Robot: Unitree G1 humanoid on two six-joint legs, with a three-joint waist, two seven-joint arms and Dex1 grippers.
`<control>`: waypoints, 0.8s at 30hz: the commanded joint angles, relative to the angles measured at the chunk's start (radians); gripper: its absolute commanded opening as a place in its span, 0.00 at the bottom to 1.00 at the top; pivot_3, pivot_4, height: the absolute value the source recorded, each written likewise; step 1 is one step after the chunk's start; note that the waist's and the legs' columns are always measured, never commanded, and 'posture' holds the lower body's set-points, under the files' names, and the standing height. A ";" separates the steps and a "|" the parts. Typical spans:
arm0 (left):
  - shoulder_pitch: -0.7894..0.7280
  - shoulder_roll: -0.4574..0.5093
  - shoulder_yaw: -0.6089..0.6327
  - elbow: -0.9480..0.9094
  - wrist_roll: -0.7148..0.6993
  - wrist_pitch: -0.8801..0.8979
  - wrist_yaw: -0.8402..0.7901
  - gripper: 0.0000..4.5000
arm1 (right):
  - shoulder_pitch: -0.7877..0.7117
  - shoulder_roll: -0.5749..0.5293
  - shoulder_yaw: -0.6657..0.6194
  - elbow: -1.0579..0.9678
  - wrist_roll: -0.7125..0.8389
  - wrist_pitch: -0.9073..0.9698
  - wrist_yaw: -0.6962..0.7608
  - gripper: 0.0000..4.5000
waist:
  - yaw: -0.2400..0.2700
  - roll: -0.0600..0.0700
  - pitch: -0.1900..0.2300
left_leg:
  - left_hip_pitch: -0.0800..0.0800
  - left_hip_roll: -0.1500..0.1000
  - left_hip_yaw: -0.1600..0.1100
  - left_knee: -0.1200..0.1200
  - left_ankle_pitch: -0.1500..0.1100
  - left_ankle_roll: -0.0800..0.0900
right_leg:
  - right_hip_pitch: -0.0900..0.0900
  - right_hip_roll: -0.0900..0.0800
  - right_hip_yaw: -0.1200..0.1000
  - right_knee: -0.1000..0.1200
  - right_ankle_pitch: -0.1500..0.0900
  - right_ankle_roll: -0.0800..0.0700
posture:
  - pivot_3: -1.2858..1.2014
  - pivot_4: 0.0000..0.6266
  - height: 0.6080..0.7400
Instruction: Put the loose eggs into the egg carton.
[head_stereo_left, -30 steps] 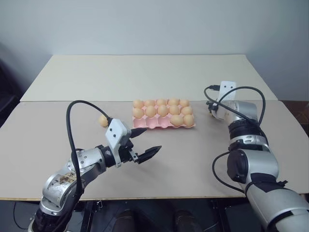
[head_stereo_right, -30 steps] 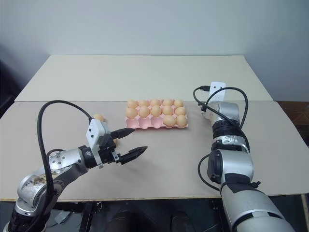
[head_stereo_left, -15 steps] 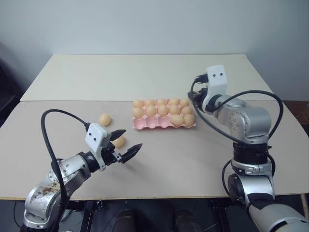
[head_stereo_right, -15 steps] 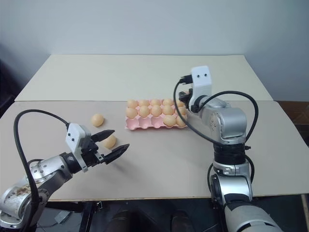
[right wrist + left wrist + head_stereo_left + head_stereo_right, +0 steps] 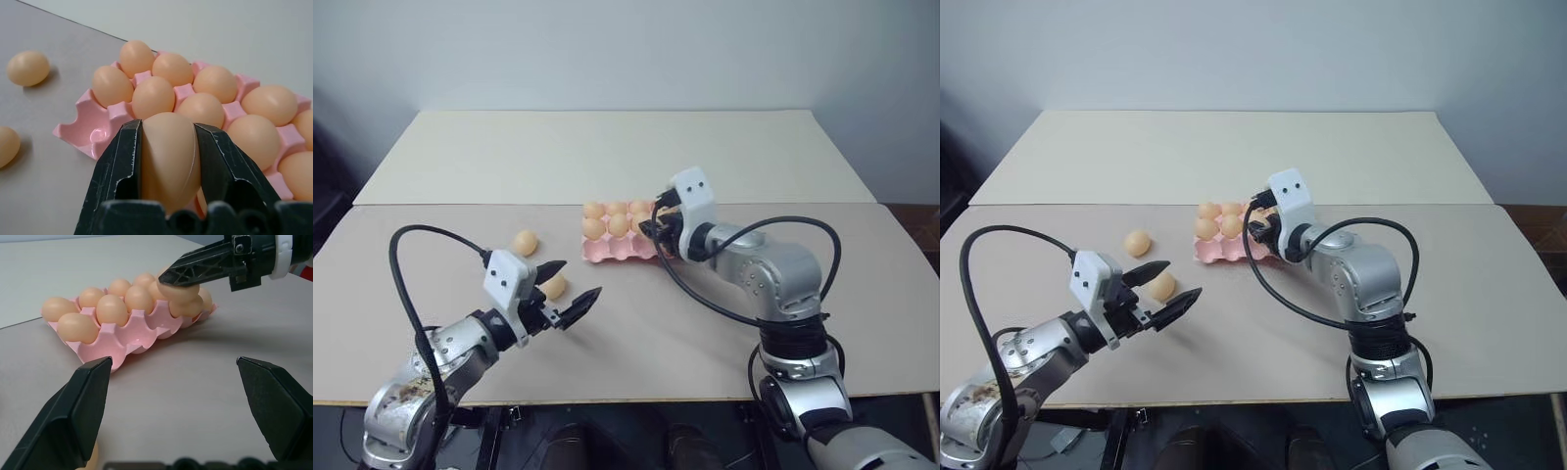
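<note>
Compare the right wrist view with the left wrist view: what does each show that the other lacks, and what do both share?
Right wrist view alone: the farther loose egg lying on the table beside the carton. Left wrist view alone: the left gripper with its fingers spread wide, and the right gripper seen from the side above the carton. Both: the pink egg carton, its seated eggs, empty near cups, and the egg clamped in the right gripper.
</note>
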State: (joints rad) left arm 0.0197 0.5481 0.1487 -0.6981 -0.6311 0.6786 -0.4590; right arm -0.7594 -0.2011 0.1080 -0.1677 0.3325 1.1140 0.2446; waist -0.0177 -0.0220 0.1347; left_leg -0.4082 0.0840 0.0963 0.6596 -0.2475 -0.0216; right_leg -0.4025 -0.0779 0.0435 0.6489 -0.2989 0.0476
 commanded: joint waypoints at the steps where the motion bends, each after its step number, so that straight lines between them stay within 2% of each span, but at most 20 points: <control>1: -0.001 -0.003 0.009 -0.037 -0.009 -0.015 0.006 0.98 | -0.020 0.017 0.013 0.017 -0.015 -0.060 0.015 0.30 | 0.001 0.000 0.000 | 0.000 0.000 0.000 0.000 0.000 0.000 | 0.000 0.000 0.000 0.000 0.000 0.000 | 0.52 0.24 1.00; 21: 0.017 -0.007 0.016 -0.056 -0.008 -0.021 0.024 0.98 | -0.042 0.049 0.019 0.162 -0.082 -0.151 0.041 0.30 | 0.000 0.000 0.000 | 0.000 0.000 0.000 0.000 0.000 0.000 | 0.000 0.000 0.000 0.000 0.000 0.000 | 0.52 0.24 1.00; 24: 0.018 -0.005 0.019 -0.055 -0.008 -0.021 0.024 0.98 | -0.041 0.047 0.014 0.163 -0.088 -0.155 0.039 0.53 | 0.000 0.000 0.000 | 0.000 0.000 0.000 0.000 0.000 0.000 | 0.000 0.000 0.000 0.000 0.000 0.000 | 0.52 0.24 1.00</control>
State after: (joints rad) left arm 0.0387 0.5432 0.1490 -0.7123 -0.6311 0.6786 -0.4388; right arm -0.7755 -0.1533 0.1403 0.0169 0.2478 0.9863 0.2814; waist -0.0172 -0.0220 0.1347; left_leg -0.4082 0.0841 0.0964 0.6596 -0.2474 -0.0217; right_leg -0.4024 -0.0779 0.0434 0.6489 -0.2989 0.0475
